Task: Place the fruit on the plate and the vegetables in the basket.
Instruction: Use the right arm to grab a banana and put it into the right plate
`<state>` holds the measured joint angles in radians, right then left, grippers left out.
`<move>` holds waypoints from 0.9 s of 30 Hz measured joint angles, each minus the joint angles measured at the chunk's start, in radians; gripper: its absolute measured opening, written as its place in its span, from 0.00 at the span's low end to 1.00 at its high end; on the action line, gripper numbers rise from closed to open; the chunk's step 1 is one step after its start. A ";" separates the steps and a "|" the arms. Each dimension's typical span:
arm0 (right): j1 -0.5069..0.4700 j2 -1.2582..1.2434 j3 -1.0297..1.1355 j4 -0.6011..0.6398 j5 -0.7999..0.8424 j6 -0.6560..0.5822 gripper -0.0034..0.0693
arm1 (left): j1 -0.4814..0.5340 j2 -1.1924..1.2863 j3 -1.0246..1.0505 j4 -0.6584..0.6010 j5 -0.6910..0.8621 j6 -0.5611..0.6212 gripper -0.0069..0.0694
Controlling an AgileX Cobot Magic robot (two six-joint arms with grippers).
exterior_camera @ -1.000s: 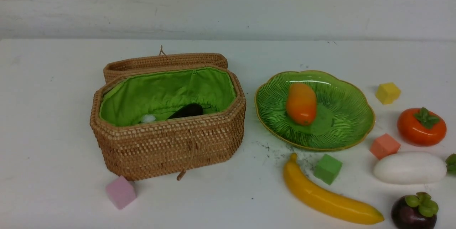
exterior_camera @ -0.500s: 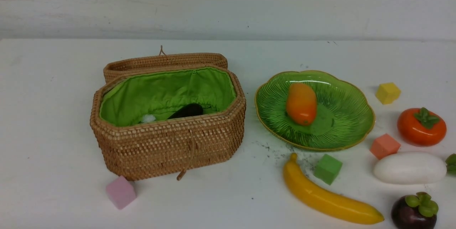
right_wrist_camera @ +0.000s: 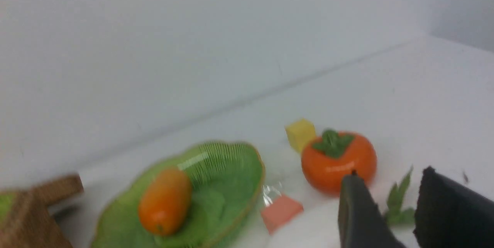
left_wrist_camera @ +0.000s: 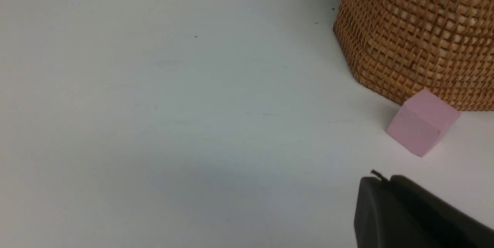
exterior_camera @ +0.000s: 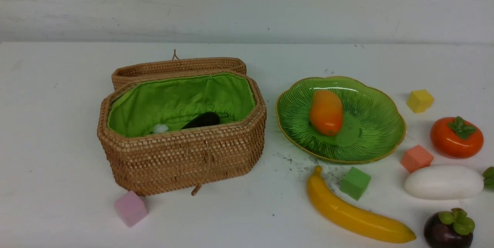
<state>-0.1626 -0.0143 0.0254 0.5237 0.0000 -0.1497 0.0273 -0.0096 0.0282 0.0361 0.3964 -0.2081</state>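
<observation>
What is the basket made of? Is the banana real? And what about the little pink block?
The basket looks like woven wicker, matte brown strands, lined with green cloth. The banana looks like glossy plastic, not real: it shines. The pink block seems matte foam, a guess.

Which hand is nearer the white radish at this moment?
Right. The right hand is just before the white radish, whose leaves show between its open fingers. The left hand is shut near the pink cube beside the basket, far from it.
</observation>
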 joint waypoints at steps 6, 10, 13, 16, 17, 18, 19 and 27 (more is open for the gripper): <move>0.000 0.000 -0.004 0.188 -0.169 0.021 0.38 | 0.000 0.000 0.000 0.000 -0.001 0.000 0.13; 0.000 0.000 -0.094 0.214 -0.112 0.025 0.38 | 0.000 0.000 0.000 0.000 -0.001 0.000 0.13; 0.000 0.009 -0.245 0.207 -0.012 0.024 0.38 | 0.000 0.000 0.000 0.000 -0.001 0.000 0.14; 0.000 0.067 -0.417 0.197 0.104 0.021 0.38 | 0.000 0.000 0.000 0.000 -0.001 0.000 0.14; 0.000 0.101 -0.467 0.186 0.164 0.014 0.38 | 0.000 0.000 0.000 0.000 -0.001 0.000 0.14; 0.002 0.148 -0.541 0.165 0.244 -0.002 0.38 | 0.000 0.000 0.000 0.000 -0.001 0.000 0.14; 0.012 0.188 -0.597 0.141 0.311 -0.016 0.38 | 0.000 0.000 0.000 0.000 -0.001 0.000 0.14; 0.206 0.434 -0.751 -0.067 0.576 -0.120 0.38 | 0.000 0.000 0.000 0.000 -0.001 0.000 0.15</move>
<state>0.0431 0.4197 -0.7256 0.4570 0.5763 -0.2700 0.0273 -0.0096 0.0282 0.0361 0.3954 -0.2081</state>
